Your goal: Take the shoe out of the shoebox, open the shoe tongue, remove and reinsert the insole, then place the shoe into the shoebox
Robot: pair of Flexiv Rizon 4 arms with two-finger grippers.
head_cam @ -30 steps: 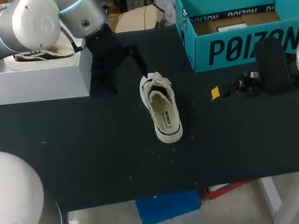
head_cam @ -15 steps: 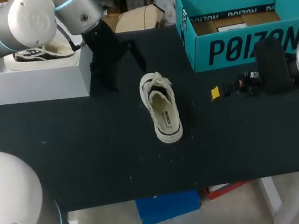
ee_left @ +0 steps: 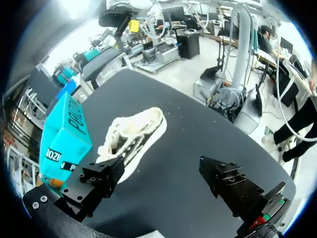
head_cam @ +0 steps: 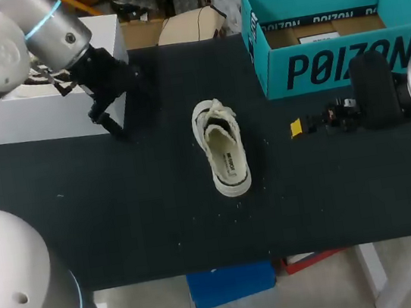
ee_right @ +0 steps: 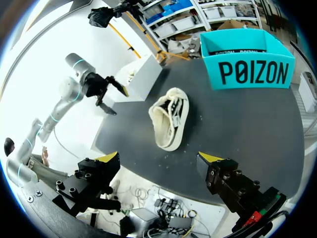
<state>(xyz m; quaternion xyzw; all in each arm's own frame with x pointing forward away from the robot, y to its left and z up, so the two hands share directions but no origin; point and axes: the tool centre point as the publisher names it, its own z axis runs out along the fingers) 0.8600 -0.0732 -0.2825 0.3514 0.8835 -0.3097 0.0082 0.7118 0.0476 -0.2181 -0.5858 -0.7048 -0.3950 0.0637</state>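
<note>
Cream canvas shoe left alone at mid-table as the left arm pulls away.

The low-top shoe (head_cam: 222, 148) has not shifted: it lies in the middle of the black table (head_cam: 122, 212), toe toward the far edge, laces loose. The left gripper (head_cam: 113, 119), just beside the shoe's toe a second ago, has drawn back toward the far left corner by the white box (head_cam: 39, 116), its fingers wide apart and holding nothing. The right gripper (head_cam: 297, 127) has kept its place near the right edge before the teal shoebox (head_cam: 331, 67), likewise spread and empty. The shoe seems to be freshly set down, with the tongue and insole work likely still ahead.
</note>
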